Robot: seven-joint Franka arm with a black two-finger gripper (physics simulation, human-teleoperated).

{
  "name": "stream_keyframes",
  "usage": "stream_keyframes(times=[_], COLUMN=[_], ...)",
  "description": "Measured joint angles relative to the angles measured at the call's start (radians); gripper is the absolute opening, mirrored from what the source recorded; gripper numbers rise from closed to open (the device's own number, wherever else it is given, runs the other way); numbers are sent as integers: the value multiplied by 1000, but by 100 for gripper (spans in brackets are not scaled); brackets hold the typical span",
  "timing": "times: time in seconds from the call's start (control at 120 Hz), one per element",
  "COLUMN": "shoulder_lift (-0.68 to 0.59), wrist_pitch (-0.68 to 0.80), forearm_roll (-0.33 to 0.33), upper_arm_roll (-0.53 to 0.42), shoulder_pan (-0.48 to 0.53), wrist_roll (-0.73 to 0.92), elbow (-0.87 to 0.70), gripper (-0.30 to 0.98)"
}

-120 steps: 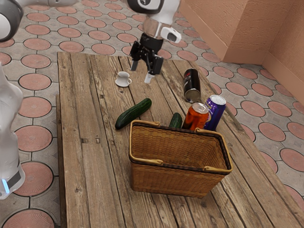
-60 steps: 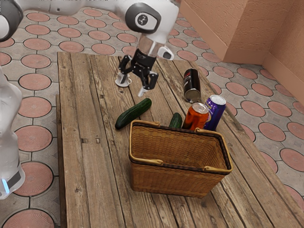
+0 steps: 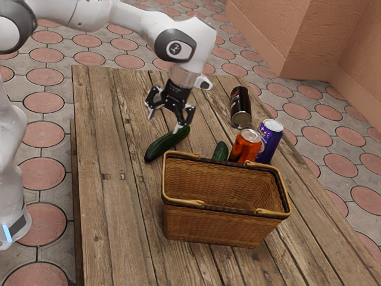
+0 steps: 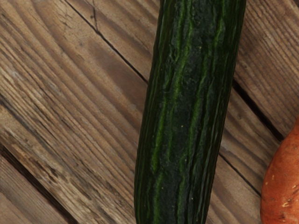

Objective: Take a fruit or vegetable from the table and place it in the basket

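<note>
Over the far end of the long dark green cucumber (image 3: 165,145), my gripper (image 3: 164,123) hangs open, its fingers spread with nothing held between them. One fingertip overlaps the cucumber's tip in the exterior view; contact cannot be judged. In the wrist view a ridged cucumber (image 4: 187,112) lies large across the planks. A second, shorter cucumber (image 3: 220,151) is partly hidden behind the wicker basket (image 3: 223,223), which stands upright with both handles folded down onto its rim.
An orange can (image 3: 245,148) and a purple can (image 3: 270,140) stand behind the basket, with a black can (image 3: 240,107) lying farther back. An orange-brown rounded thing (image 4: 282,182) lies beside the cucumber in the wrist view. Wooden planks (image 3: 113,208) form the table.
My hand has come down and toward the long cucumber from over the table's far part, and now hides the white cup and saucer. The things on the table have not moved.
</note>
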Motion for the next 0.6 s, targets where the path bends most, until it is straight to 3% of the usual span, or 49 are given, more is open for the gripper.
stream_keyframes(times=[0.325,0.6], shoulder_lift=[1,20], wrist_pitch=[56,97], forearm_roll=[6,49], upper_arm_roll=[1,1], shoulder_pan=[1,1], wrist_roll=[-40,-60], elbow=[-37,-54], gripper=[69,69])
